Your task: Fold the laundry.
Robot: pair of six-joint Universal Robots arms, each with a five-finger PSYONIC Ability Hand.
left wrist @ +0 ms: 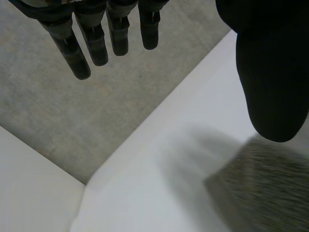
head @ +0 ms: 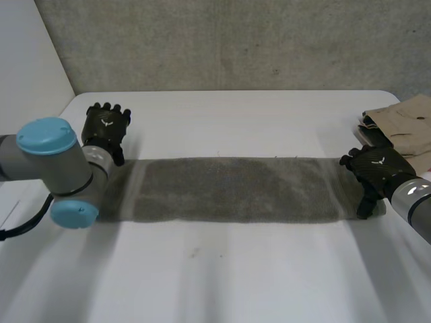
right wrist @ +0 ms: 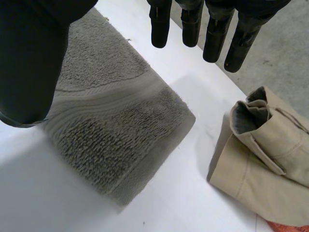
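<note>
Towel: a grey towel (head: 236, 190) lay flat on the white table (head: 236, 276) as a long narrow band, running from the left hand to the right hand.
Towel's right end: in the right wrist view its ribbed border and corner (right wrist: 111, 130) lay on the table (right wrist: 193, 193), under the thumb and fingers.
Towel's left end: in the left wrist view 1 corner (left wrist: 270, 188) lay on the table (left wrist: 159, 183) just below the thumb tip.
Left hand: the left hand (head: 106, 128) was at the towel's far left corner; its fingers (left wrist: 96, 43) were straight and spread away from the thumb, and it held nothing.
Right hand: the right hand (head: 377, 167) was over the towel's right end; its fingers (right wrist: 212, 38) were straight, the thumb stood well apart from them, and nothing was gripped.
Contact: whether either of the 2 hands touched the cloth could not be told.
Left arm: the left arm (head: 50, 168), grey with light-blue caps, crossed the towel's left end.
Other laundry: a folded beige garment (head: 404, 128) lay at the table's right edge, near the towel's right end but apart from it (right wrist: 260, 164).
Background: a grey concrete surface (head: 236, 40) lay beyond the far edge of the table.
</note>
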